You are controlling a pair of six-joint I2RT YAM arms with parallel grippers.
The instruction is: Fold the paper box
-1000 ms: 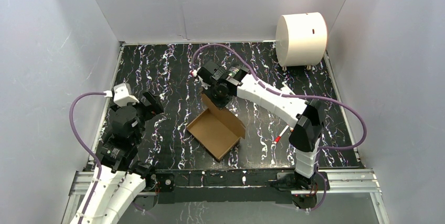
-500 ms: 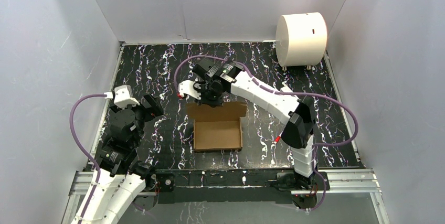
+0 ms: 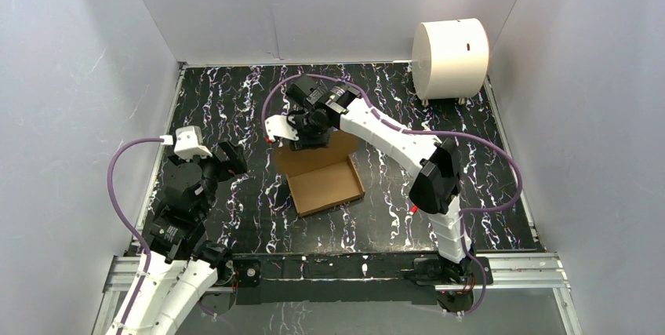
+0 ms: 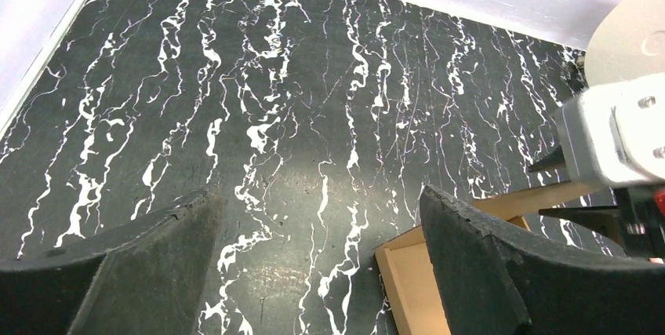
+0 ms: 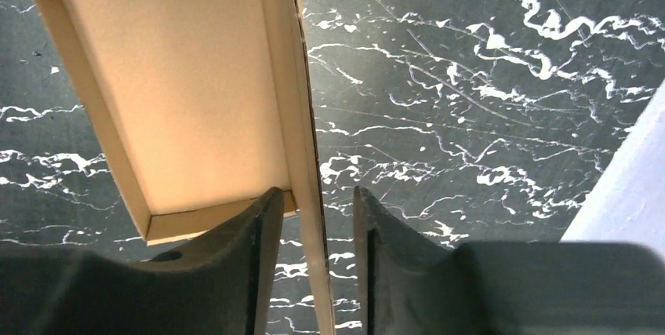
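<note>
Your right gripper point(image 5: 316, 194) sits narrow astride the raised far flap of the box point(image 3: 328, 186) at frame centre, a sliver of gap each side, the flap edge running along the fingers, while your left gripper point(image 4: 321, 272) gapes wide, farther off at centre left

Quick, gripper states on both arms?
Left gripper: open, empty.
Right gripper: open, straddling a flap of the paper box, gap visible, not clamped.

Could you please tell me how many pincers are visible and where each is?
2. The left pincer hovers open, left of the paper box and apart from it. The right pincer straddles the box's upright far flap, a finger on each side.
</note>
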